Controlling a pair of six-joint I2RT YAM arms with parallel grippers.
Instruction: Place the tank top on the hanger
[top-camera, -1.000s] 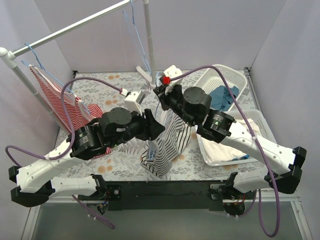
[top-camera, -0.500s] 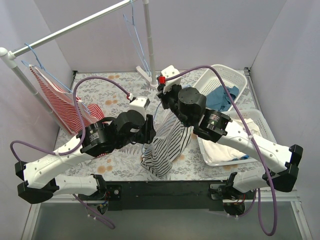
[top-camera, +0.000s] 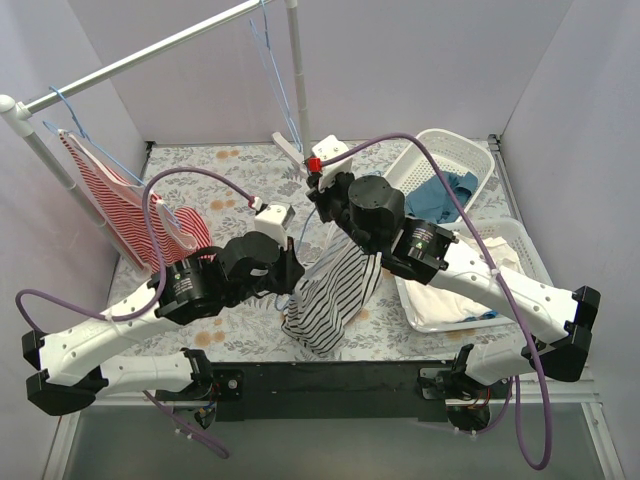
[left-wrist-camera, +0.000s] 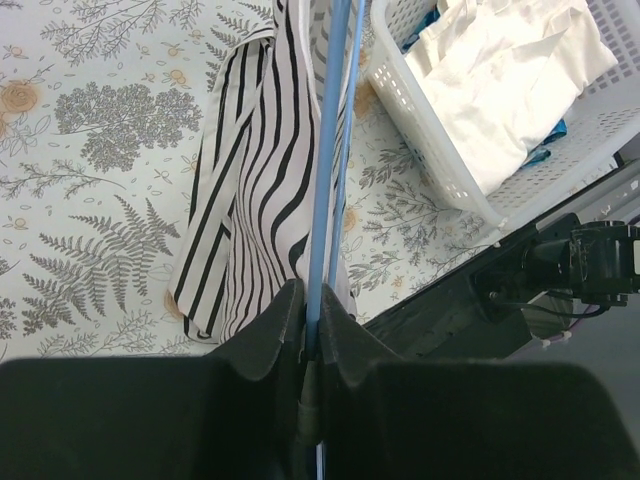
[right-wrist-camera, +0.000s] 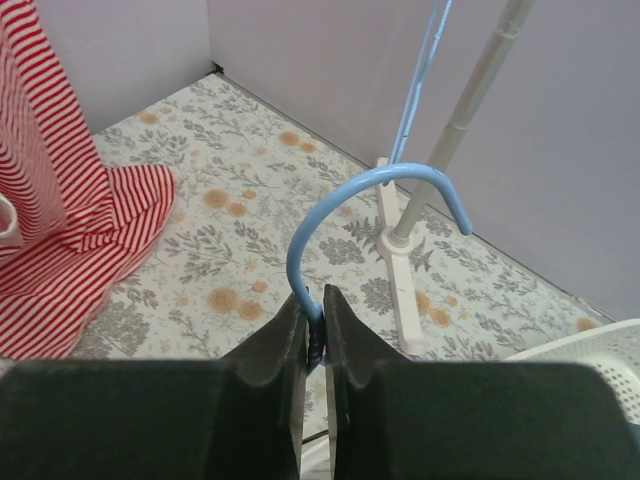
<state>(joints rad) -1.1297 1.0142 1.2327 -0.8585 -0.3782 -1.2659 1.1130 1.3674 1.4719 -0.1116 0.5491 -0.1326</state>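
Note:
The tank top (top-camera: 330, 290), black-and-white striped, hangs draped on the light-blue hanger between my two arms, its lower end touching the table. In the left wrist view it (left-wrist-camera: 250, 200) hangs beside the hanger wire (left-wrist-camera: 325, 150). My left gripper (left-wrist-camera: 312, 300) is shut on that wire; in the top view it (top-camera: 289, 272) sits at the garment's left edge. My right gripper (right-wrist-camera: 313, 300) is shut on the base of the hanger's hook (right-wrist-camera: 380, 178); in the top view it (top-camera: 318, 190) is above the garment.
A red-and-white striped garment (top-camera: 120, 210) hangs from the white rail (top-camera: 150, 55) at left. Spare blue hangers (top-camera: 270, 60) hang near the rail's post, whose foot (top-camera: 290, 150) is behind the right gripper. White baskets (top-camera: 450, 160) (top-camera: 500, 300) with cloths stand right.
My left gripper has moved toward the near left and lower along the hanger. My right gripper has shifted a little left with the hook. The tank top swung slightly.

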